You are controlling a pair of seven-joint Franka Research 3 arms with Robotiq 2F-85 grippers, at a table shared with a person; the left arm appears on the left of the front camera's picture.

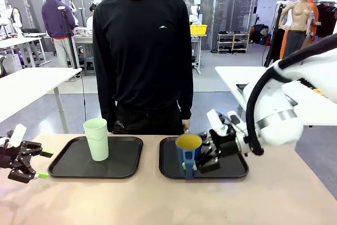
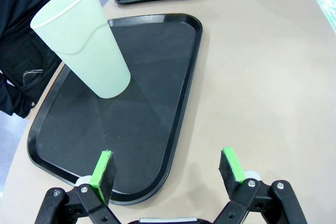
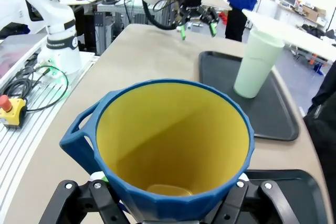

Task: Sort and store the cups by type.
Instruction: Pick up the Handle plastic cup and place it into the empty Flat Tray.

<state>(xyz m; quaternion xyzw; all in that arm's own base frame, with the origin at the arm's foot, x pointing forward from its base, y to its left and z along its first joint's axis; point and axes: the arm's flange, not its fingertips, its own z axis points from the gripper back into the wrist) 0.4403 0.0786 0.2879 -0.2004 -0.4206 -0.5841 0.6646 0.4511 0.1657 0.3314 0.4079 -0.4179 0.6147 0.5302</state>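
Note:
The tall mint-green tumbler (image 1: pixel 96 139) stands upright on the left black tray (image 1: pixel 124 164), near its middle. The dark blue cup (image 1: pixel 188 154) with yellow inside is at the front left of the right black tray (image 1: pixel 231 169), and my right gripper (image 1: pixel 197 157) is shut on it from the right. Whether the cup rests on the tray or hangs just above it, I cannot tell. In the right wrist view the blue cup (image 3: pixel 173 150) sits between the fingers, handle to the left. My left gripper (image 1: pixel 36 163) (image 2: pixel 167 170) is open and empty, near the tray's (image 2: pixel 152 129) corner, with the tumbler (image 2: pixel 84 40) beyond.
A person in black stands at the table's far edge between the trays, hands hanging low. The right wrist view shows the tumbler (image 3: pixel 257 61) on its tray (image 3: pixel 262 114) and the left gripper (image 3: pixel 197 22) farther off. Bare tabletop (image 1: pixel 158 198) lies in front of both trays.

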